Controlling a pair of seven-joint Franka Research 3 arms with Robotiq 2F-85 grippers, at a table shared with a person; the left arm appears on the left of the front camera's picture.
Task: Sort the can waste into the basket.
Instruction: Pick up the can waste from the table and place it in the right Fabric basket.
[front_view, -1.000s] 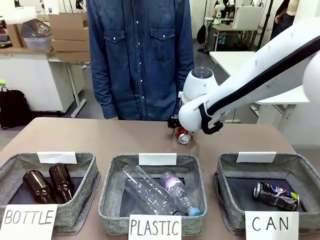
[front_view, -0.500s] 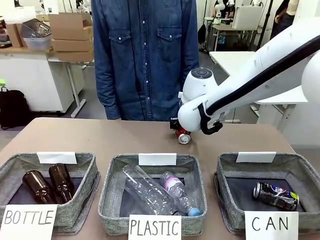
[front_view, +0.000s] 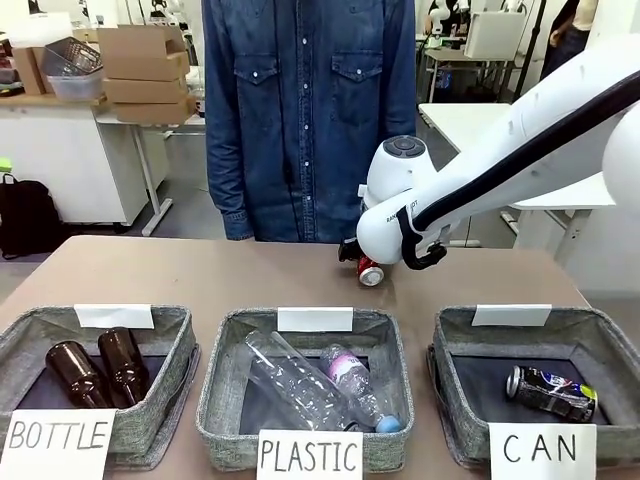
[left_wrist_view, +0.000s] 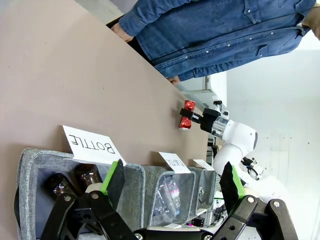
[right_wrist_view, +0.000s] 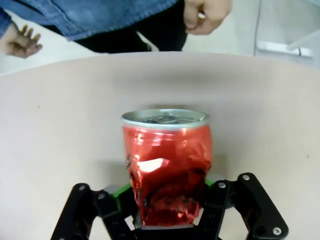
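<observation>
Near the table's far edge, my right gripper (front_view: 358, 258) is shut on the shiny red can (front_view: 371, 272). In the right wrist view the dented red can (right_wrist_view: 167, 165) sits between the green pads of the right gripper (right_wrist_view: 167, 202), its silver end pointing away. The black printed can (front_view: 550, 392) lies inside the grey basket (front_view: 450, 372) marked by the "CAN" card (front_view: 542, 450) at the front right. My left gripper (left_wrist_view: 172, 182) hangs open and holds nothing; its view also shows the red can (left_wrist_view: 186, 116) far off.
A grey bin marked "BOTTLE" (front_view: 30, 325) holds two brown bottles. The middle bin marked "PLASTIC" (front_view: 215, 385) holds clear bottles. A person in a denim shirt (front_view: 310, 110) stands at the far edge, hands down by the table's rim.
My right gripper has closed on the red can, and the can has barely moved. The person has stepped to the right.
</observation>
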